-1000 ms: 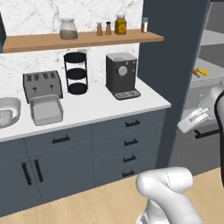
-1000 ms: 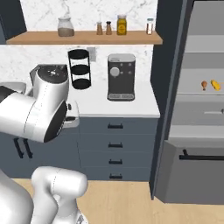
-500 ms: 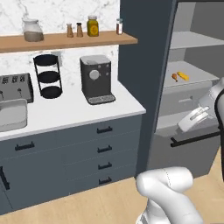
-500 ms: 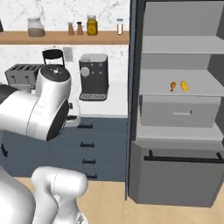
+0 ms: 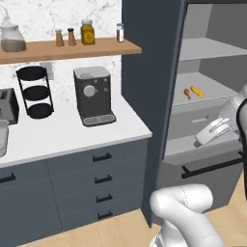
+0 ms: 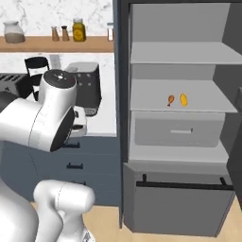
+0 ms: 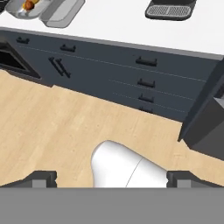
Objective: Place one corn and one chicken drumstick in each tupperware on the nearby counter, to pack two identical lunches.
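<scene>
On the middle shelf of the tall open cabinet lie one chicken drumstick (image 5: 185, 92) (image 6: 170, 99) and one yellow corn (image 5: 197, 90) (image 6: 183, 99), side by side. My gripper (image 5: 208, 135) hangs open and empty in front of the cabinet, below that shelf. In the hand view its fingertips (image 7: 42, 177) stand far apart over the wooden floor. At that view's top left, two tupperware sit on the counter (image 7: 113, 22): a rounded tub (image 7: 17, 8) holding a reddish-brown drumstick (image 7: 29, 5), and a tray (image 7: 61, 11) beside it.
A dark coffee machine (image 5: 94, 95), a black tiered rack (image 5: 34, 91) and a toaster (image 5: 7, 106) stand on the counter (image 5: 72, 130). A wooden wall shelf (image 5: 67, 48) carries jars. The cabinet has a grey drawer (image 6: 177, 131) and a black-handled door (image 6: 182, 198) under the food shelf.
The base has driven to the right, so the whole scene slid left and the tall cabinet with the food came closer. The gripper stayed open.
</scene>
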Available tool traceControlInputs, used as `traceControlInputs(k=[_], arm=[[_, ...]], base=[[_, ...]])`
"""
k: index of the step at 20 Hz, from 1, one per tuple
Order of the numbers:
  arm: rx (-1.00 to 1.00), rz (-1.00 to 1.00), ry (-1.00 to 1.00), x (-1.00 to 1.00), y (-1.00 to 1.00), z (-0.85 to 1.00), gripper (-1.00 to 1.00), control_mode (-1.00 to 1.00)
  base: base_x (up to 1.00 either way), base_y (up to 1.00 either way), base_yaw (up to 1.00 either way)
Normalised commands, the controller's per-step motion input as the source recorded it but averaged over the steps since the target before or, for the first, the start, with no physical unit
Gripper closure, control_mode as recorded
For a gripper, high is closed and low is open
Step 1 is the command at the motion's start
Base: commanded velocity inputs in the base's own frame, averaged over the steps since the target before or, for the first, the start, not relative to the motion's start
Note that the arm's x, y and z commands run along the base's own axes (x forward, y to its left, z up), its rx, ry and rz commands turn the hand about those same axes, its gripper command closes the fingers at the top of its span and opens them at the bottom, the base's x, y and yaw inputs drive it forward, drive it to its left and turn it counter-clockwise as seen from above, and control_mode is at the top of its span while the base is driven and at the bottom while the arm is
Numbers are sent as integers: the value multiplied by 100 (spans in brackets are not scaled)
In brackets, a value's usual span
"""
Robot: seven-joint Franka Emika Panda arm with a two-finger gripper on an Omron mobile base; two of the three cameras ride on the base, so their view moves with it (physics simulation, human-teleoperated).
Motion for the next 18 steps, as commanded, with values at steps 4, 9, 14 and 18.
traceControlInputs(k=[4, 9, 14, 18], arm=[[0, 0, 0, 0, 0, 0, -100, 100], [0, 0, 0, 0, 0, 0, -100, 100], [0, 0, 0, 0, 0, 0, -100, 100], [0, 0, 0, 0, 0, 0, -100, 100]], base=[[37, -47, 4], [32, -70, 8], [35, -75, 6], [46, -55, 4]])
